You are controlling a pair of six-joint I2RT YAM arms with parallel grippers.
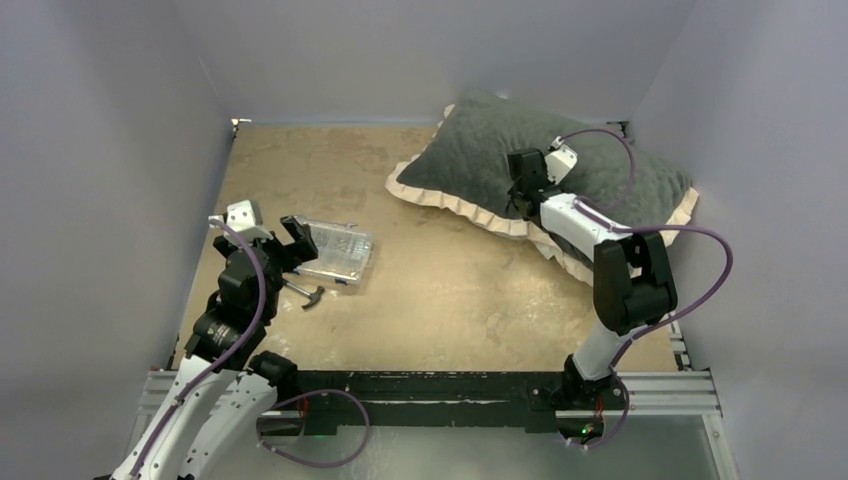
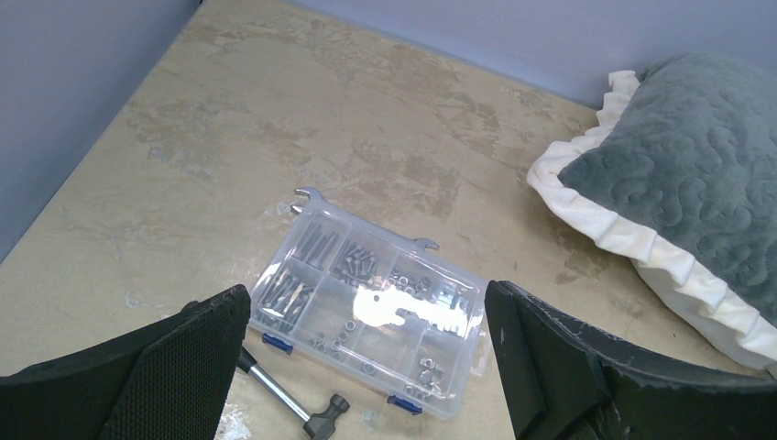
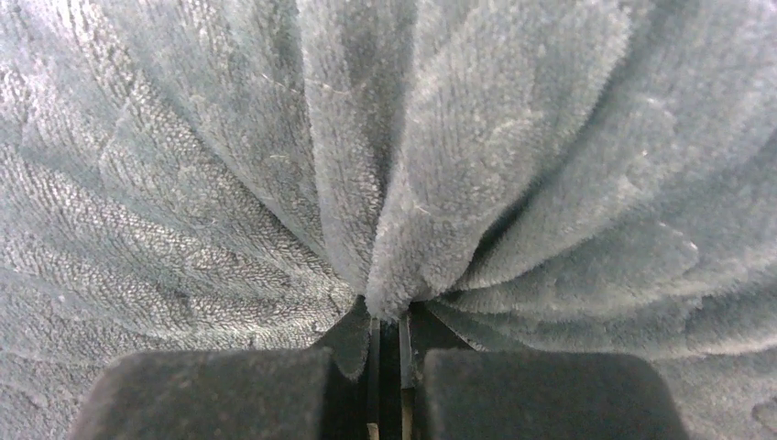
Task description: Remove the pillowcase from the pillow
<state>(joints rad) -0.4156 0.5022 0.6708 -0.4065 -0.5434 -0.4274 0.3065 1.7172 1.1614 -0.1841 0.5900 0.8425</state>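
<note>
Pinching a pillowcase (image 1: 470, 150) fold near the worktop's (image 1: 450, 290) far right corner, our right pincer (image 3: 389, 321) is closed; our left pincer (image 2: 365, 302) gapes empty.

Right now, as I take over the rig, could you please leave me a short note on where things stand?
Right gripper: shut on a pinched fold of the pillowcase, grey side up, at the table's far right corner.
Left gripper: open, empty, by the clear parts box on the left.
Pillow: not visible by itself; the case looks full, so it seems still inside.
Done: grip taken. Left: pull the case off the pillow.
</note>
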